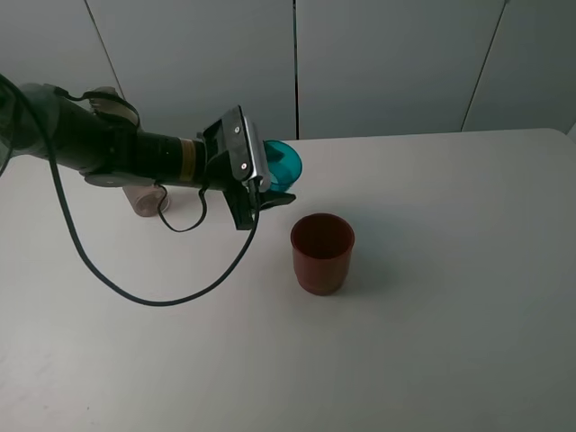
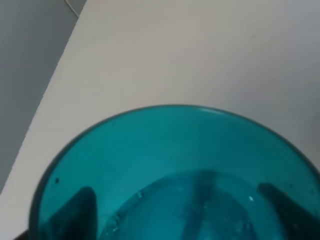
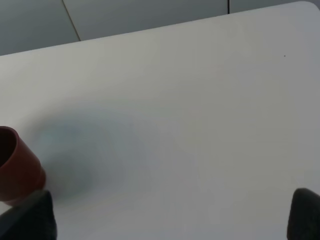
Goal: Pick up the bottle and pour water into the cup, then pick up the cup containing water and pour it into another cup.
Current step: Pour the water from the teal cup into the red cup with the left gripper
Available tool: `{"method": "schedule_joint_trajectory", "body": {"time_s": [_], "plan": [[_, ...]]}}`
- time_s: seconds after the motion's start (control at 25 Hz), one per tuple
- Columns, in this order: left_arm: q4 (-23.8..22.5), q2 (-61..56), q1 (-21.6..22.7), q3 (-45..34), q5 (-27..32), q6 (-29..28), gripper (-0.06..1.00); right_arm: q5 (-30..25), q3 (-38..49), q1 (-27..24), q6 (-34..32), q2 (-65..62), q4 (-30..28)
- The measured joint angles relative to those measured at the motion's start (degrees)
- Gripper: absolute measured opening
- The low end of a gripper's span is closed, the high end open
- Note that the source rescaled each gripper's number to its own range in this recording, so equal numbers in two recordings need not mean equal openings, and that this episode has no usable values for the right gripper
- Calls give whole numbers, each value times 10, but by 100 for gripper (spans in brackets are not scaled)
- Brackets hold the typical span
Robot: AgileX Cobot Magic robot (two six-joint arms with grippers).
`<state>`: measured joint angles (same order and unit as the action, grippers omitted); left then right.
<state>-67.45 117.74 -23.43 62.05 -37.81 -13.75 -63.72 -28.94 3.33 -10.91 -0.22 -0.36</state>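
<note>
My left gripper (image 1: 275, 176) was clamped around the cup (image 1: 290, 162), seemingly held up off the white table (image 1: 450, 315), with much of the teal tumbler hidden behind my wrist. My arm reached in from nine o'clock. Another cup (image 1: 322, 252), dark red, stood upright on the table at about five o'clock from the teal one, near it but apart. Out at nine o'clock the bottle (image 1: 144, 202) stood half hidden behind my forearm. A black cable (image 1: 135, 297) looped down from my arm across the tabletop.
</note>
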Motion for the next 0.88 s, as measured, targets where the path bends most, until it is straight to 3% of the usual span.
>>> {"method": "schedule_joint_trajectory", "body": {"time_s": [0.36,0.88], "plan": [[-20,-36,-46,-1,74,45,10,0,0,0,0,0,0],[-52,-40,-86,-1,104,88,10,0,0,0,0,0,0]]}}
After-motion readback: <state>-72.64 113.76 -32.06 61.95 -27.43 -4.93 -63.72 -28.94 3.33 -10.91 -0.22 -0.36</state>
